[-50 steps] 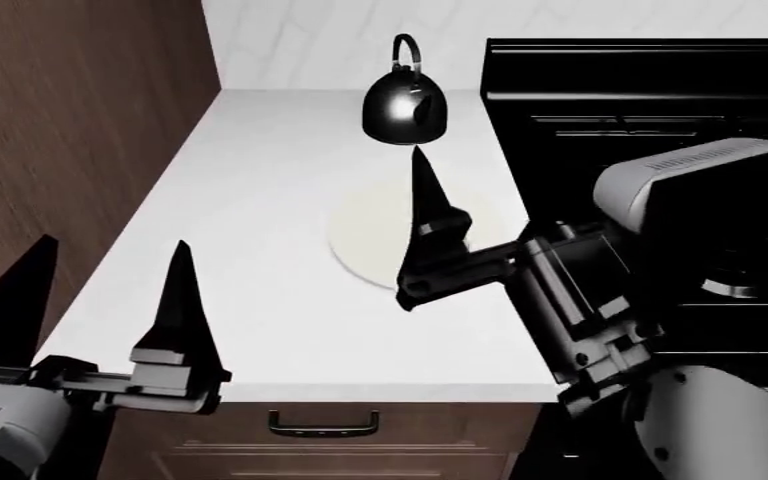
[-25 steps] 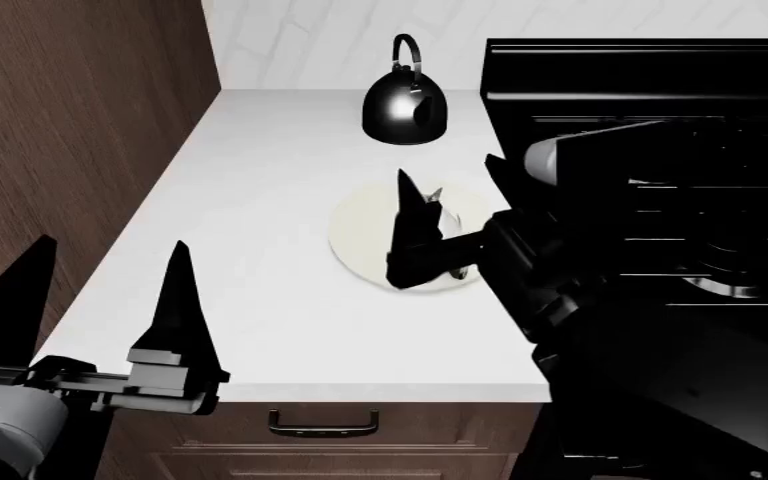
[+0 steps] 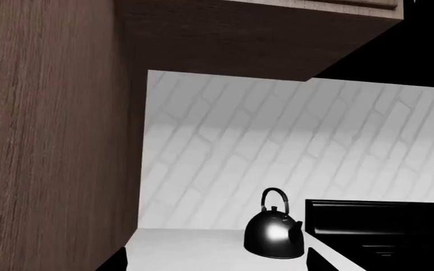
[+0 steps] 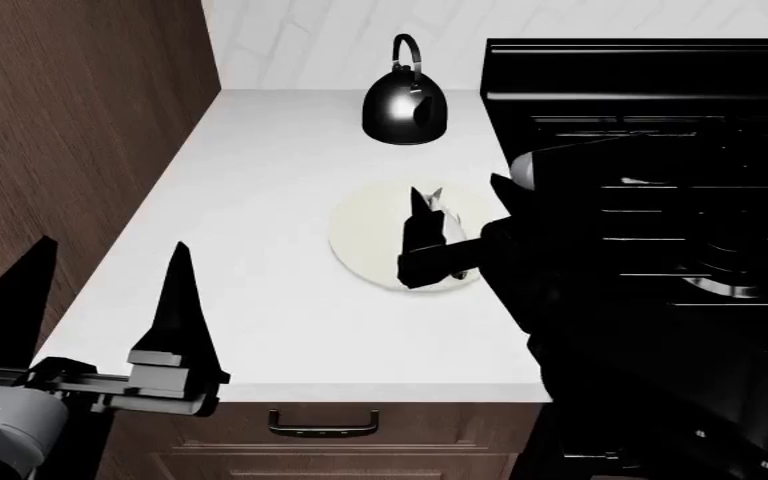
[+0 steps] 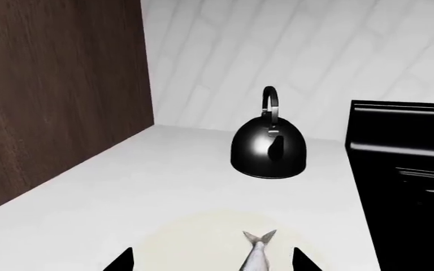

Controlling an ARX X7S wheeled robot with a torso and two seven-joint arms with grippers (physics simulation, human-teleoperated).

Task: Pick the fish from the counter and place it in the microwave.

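The fish (image 5: 256,257) lies on a round cream plate (image 5: 179,245) on the white counter (image 4: 251,200), its forked tail toward the kettle. In the head view only a bit of the fish (image 4: 446,214) shows beside my dark right arm. My right gripper (image 4: 458,225) hovers low over the plate, open. In the right wrist view the right gripper (image 5: 211,264) has the fish's body between its two spread fingertips, nearer one of them. My left gripper (image 4: 97,310) is open and holds nothing near the counter's front left corner. The microwave is partly in view above the stove, at the top right of the left wrist view.
A black kettle (image 4: 404,105) stands at the back of the counter, beyond the plate. The black stove (image 4: 651,130) borders the counter on the right. A brown wooden cabinet wall (image 4: 77,120) rises on the left. A drawer handle (image 4: 324,425) sits below the front edge.
My right arm has dropped lower and swung in over the plate, so its fingers now sit closer to the fish. The left arm has not moved.
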